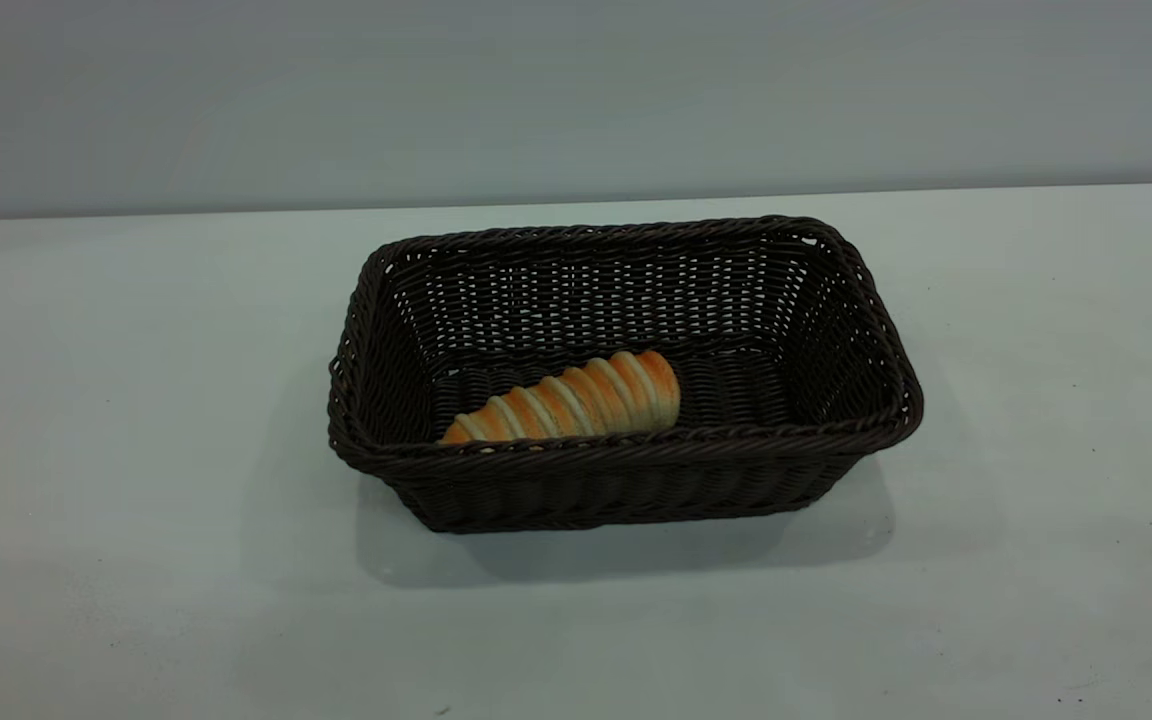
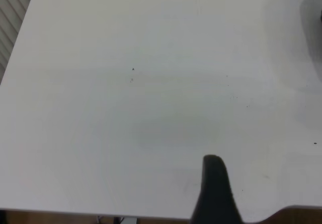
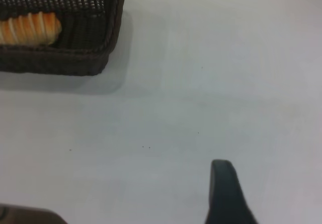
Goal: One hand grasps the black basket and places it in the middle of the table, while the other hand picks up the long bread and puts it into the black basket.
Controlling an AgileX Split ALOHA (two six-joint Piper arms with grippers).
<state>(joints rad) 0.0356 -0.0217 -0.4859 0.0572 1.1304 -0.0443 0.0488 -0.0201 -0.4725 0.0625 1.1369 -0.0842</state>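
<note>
The black basket (image 1: 626,480) stands in the middle of the table (image 1: 136,500). The long bread (image 1: 576,400) lies inside it on the basket floor, near the front wall, with its tapered end toward the left. Neither arm shows in the exterior view. In the right wrist view a corner of the basket (image 3: 75,58) with the bread (image 3: 30,27) inside is seen some way off from my right gripper (image 3: 224,189), which is over bare table. My left gripper (image 2: 216,189) is over bare table near the table's edge, holding nothing visible.
The grey wall (image 1: 576,90) rises behind the table's far edge. A few tiny dark specks (image 2: 133,69) mark the tabletop. The table's edge (image 2: 60,211) shows in the left wrist view.
</note>
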